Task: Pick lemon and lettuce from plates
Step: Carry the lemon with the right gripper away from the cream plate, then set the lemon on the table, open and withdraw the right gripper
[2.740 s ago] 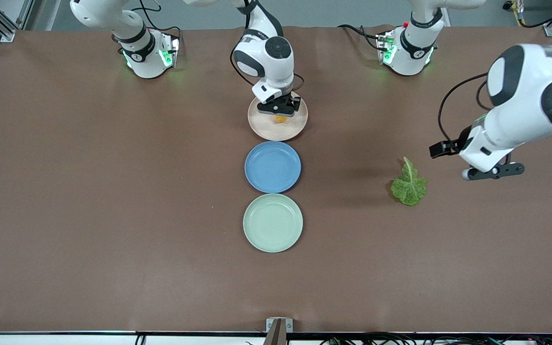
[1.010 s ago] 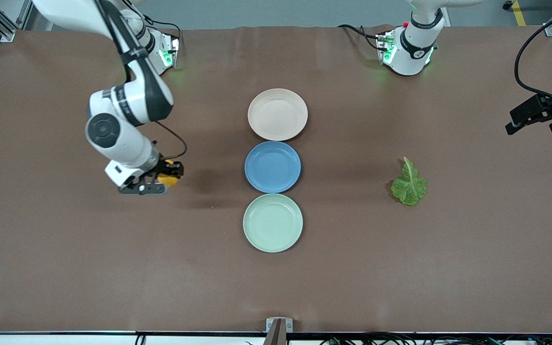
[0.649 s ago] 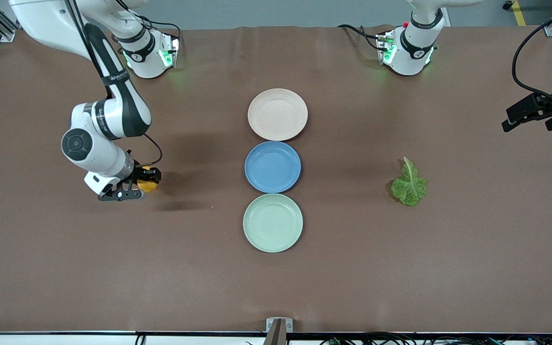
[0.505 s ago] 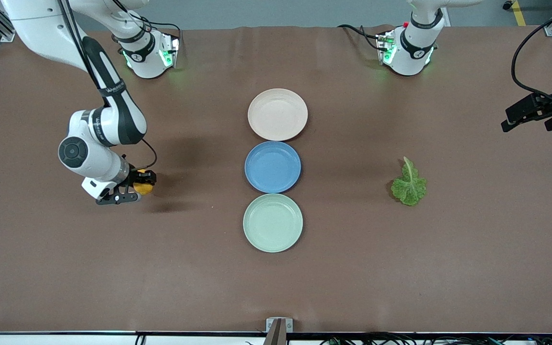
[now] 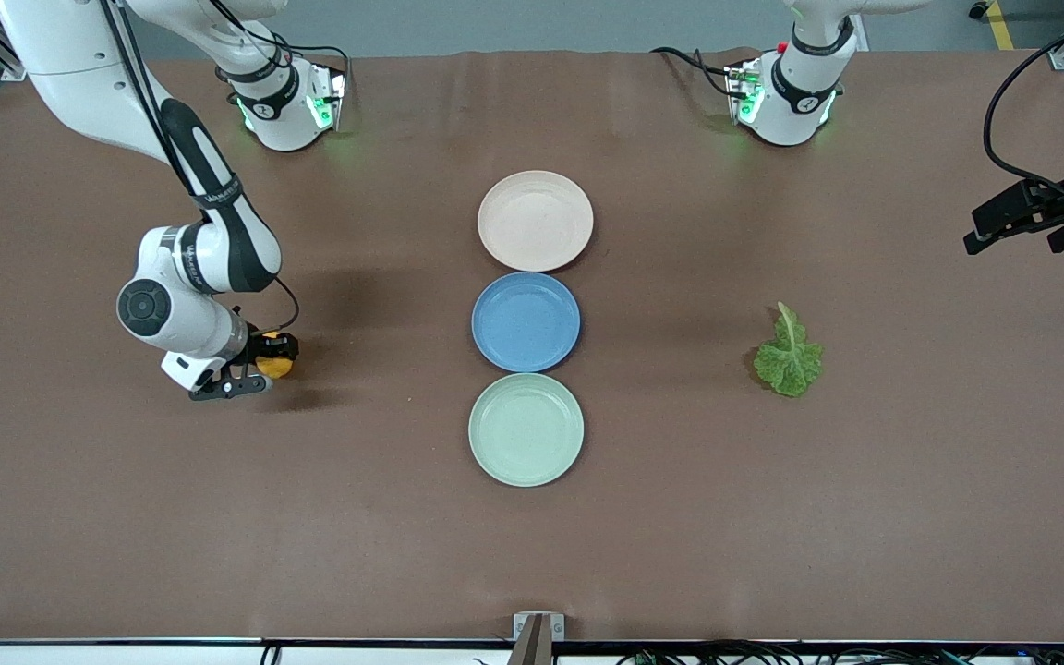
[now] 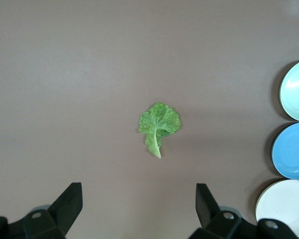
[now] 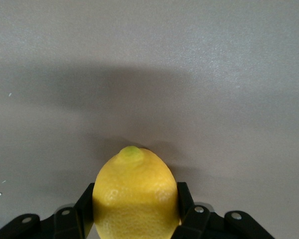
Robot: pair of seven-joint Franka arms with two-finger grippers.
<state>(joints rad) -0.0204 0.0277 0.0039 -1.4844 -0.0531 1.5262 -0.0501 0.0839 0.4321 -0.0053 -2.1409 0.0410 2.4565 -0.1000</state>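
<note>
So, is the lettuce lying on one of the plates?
No, the lettuce lies on the bare table, apart from the three plates and toward the left arm's end.

The bench wore a matt brown covering, smooth apart from faint creases near the top edge of the front view. The beige-pink plate, blue plate and mint plate, stacked down the frame's centre, looked like smooth plastic with a soft satin sheen. The lemon had a finely pitted, slightly glossy rind. The lettuce was crinkled and matt, its rib paler and smoother. The right claw and the left claw showed matt black plastic fingers; the arm shells were glossy white plastic.
</note>
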